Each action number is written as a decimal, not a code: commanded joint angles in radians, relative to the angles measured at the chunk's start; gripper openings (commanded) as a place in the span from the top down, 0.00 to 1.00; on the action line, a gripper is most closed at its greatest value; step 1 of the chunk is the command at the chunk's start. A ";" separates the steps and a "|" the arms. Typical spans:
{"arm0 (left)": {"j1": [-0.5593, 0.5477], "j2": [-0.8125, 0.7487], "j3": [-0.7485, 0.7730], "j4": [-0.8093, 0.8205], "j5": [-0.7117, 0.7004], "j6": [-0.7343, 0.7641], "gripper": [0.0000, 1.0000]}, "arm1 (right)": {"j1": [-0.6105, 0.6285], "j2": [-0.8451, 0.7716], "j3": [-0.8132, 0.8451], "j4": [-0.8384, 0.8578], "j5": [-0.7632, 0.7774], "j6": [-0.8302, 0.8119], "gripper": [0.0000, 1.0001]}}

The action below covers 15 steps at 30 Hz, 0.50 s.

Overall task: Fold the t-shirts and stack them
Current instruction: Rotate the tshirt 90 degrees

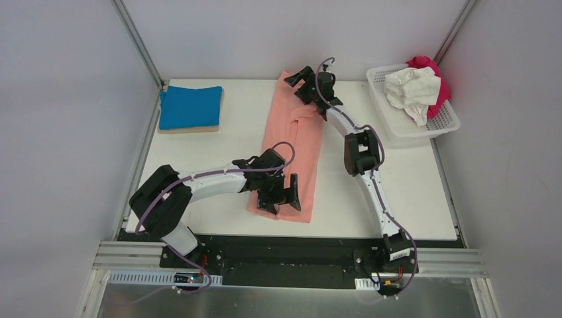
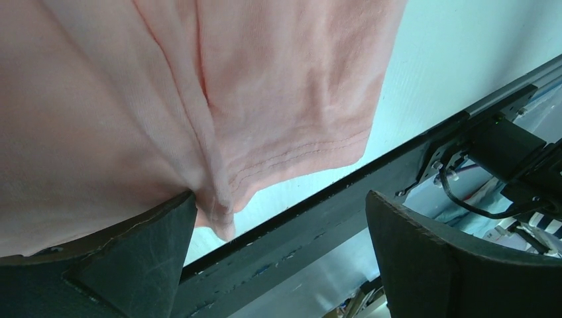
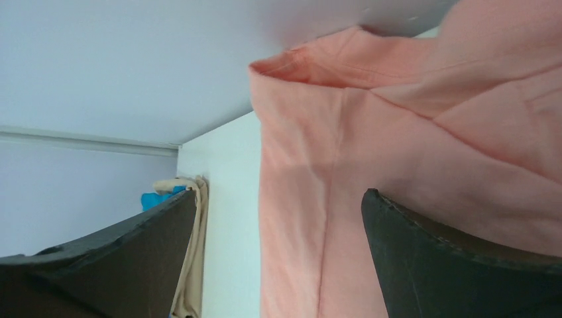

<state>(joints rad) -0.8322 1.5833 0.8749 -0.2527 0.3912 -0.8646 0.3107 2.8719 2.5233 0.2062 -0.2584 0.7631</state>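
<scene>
A salmon-pink t-shirt [image 1: 296,126] lies as a long narrow strip down the middle of the white table. My left gripper [image 1: 281,197] hovers open over its near hem, one finger touching the bunched hem [image 2: 222,199] in the left wrist view, the other out over the table's black edge. My right gripper [image 1: 299,77] stands open at the shirt's far collar end [image 3: 411,132], straddling the cloth's left edge. A bright blue t-shirt [image 1: 190,106] lies folded at the back left. White [image 1: 411,89] and magenta [image 1: 441,89] t-shirts sit crumpled in the basket.
The blue shirt rests on a folded tan t-shirt. A white lattice basket [image 1: 424,129] stands at the back right corner. Grey walls and metal posts enclose the table; a black rail [image 2: 318,225] runs along its near edge.
</scene>
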 commanded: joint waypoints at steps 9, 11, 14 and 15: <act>-0.013 -0.399 -0.012 -0.109 -0.081 0.162 0.01 | 0.017 -0.375 0.010 0.000 -0.020 -0.398 0.00; -0.012 -0.476 -0.037 -0.156 -0.187 0.149 0.01 | 0.017 -0.497 -0.052 -0.118 -0.082 -0.428 0.00; 0.000 -0.559 -0.054 -0.311 -0.456 0.068 0.01 | 0.018 -0.719 -0.299 -0.310 -0.046 -0.434 0.00; 0.018 -0.581 -0.070 -0.342 -0.509 0.044 0.01 | 0.019 -0.797 -0.422 -0.332 -0.021 -0.432 0.00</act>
<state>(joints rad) -0.8318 1.0611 0.8589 -0.3904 0.1898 -0.7589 0.3202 2.4138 2.3360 0.0372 -0.2710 0.4030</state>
